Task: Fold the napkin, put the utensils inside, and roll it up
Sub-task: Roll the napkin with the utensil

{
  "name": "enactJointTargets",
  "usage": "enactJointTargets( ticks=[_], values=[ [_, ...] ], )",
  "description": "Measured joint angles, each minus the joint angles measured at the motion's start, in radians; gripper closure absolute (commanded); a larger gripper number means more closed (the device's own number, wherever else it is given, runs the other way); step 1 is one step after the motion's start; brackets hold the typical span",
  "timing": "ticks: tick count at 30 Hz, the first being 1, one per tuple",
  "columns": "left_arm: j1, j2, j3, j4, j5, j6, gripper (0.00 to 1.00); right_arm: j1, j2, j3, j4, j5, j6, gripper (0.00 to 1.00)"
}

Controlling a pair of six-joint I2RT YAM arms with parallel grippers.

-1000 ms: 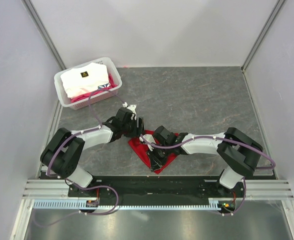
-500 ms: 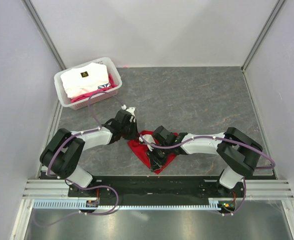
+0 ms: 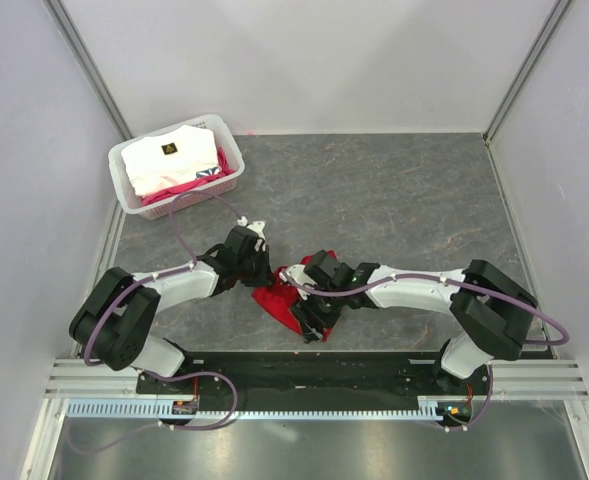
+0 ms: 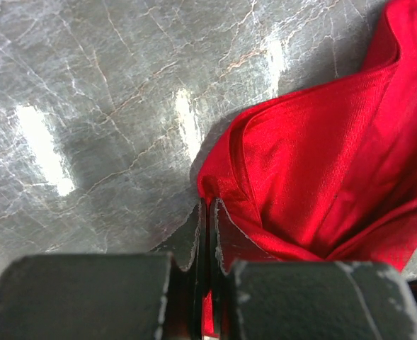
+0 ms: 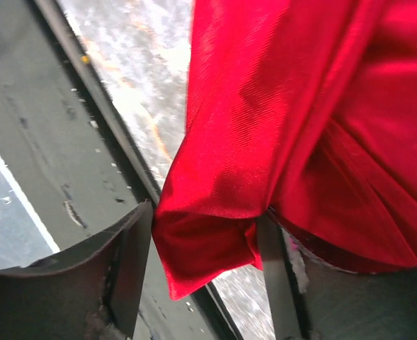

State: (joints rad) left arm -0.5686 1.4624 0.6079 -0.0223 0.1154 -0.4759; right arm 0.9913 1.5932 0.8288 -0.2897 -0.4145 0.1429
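Napkin (image 3: 282, 298) lies bunched on the table (image 3: 394, 200), between the arms and near the front edge. Left gripper (image 4: 208, 212) is pinched shut on its left edge, and the cloth runs off toward the right arm. Right gripper (image 5: 204, 212) has its jaws apart around a hanging fold (spoon not in view). We judge the left arm to be the anchor.

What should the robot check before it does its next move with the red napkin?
1. Left gripper pinching the napkin edge: ok, jaws shut on it.
2. Right gripper free of cloth: not ok, jaws apart but a fold hangs between them.
3. Napkin lying flat: not ok, it is bunched and creased.
4. Spoon in sight: cannot tell, no view shows it.
5. Basket out of the arms' way: ok, it sits in the far left corner.
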Motion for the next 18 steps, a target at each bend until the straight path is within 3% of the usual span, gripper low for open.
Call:
enactJointTargets(
  ticks=[12, 18],
  values=[
    [0.000, -0.002, -0.003, -0.007, -0.001, -0.037, 0.98, 0.014, -0.047, 0.236, -0.247, 0.228, -0.061, 0.14],
    [0.000, -0.001, 0.003, -0.025, 0.000, -0.053, 0.98, 0.162, -0.046, 0.297, -0.225, 0.457, -0.087, 0.14]
  ],
)
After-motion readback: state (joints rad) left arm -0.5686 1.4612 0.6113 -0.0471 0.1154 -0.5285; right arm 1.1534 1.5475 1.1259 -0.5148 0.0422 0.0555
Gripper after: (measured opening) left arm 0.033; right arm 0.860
